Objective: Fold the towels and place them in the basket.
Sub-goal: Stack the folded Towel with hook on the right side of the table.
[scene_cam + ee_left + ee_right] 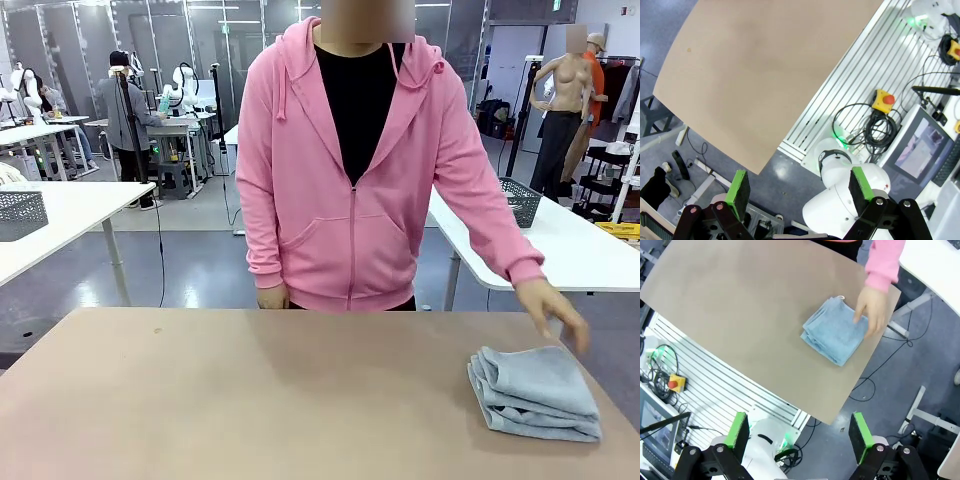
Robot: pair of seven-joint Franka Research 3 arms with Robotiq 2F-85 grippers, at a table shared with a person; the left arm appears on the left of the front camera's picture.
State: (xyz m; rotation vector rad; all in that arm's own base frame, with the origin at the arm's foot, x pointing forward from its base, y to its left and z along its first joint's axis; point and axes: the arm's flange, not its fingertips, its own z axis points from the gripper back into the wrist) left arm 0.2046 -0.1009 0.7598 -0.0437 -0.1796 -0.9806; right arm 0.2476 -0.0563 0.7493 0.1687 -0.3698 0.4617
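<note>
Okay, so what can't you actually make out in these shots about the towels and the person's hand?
- Towels: front view, folded stack; the folds hide the count.
- Stack's far edge: right wrist view, covered by the person's hand.
- Hand: front view, motion-blurred fingers, contact with the towels unclear.

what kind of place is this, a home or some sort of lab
Most likely a robotics lab or data-collection workshop, not a home. Behind the person stand more white tables with robot arms, and beside the wooden table lie a red emergency-stop button and a monitor.
</note>
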